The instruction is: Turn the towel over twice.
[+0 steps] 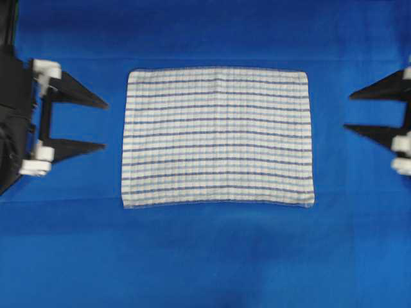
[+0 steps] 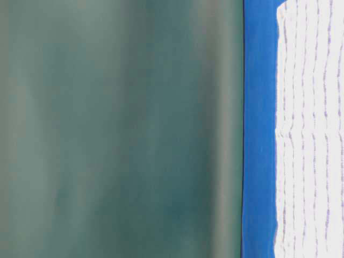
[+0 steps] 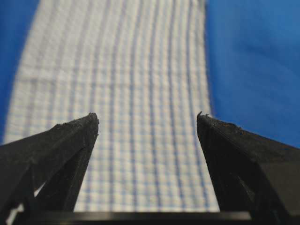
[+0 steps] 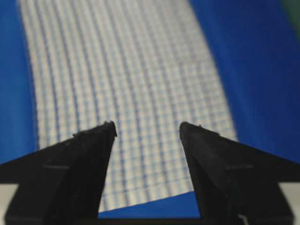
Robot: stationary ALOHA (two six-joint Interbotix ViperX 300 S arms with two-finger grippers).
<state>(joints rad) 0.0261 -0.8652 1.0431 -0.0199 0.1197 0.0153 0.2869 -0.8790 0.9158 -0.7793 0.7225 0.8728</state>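
Note:
The towel (image 1: 217, 137), white with thin dark-blue and light-blue stripes, lies flat and spread out in the middle of the blue table covering (image 1: 212, 256). It also fills the centre of the left wrist view (image 3: 136, 93) and the right wrist view (image 4: 126, 84), and runs along the table-level view (image 2: 312, 129). My left gripper (image 1: 106, 125) stands open just off the towel's left edge, apart from it. My right gripper (image 1: 347, 111) is open off the towel's right edge, a short gap away. Both sets of black fingers (image 3: 75, 136) (image 4: 93, 140) have nothing between them.
The blue table covering stretches around the towel on all sides. A dull green wall (image 2: 118, 129) stands behind the table in the table-level view. The left arm's black body (image 1: 13, 122) sits at the left edge of the overhead view.

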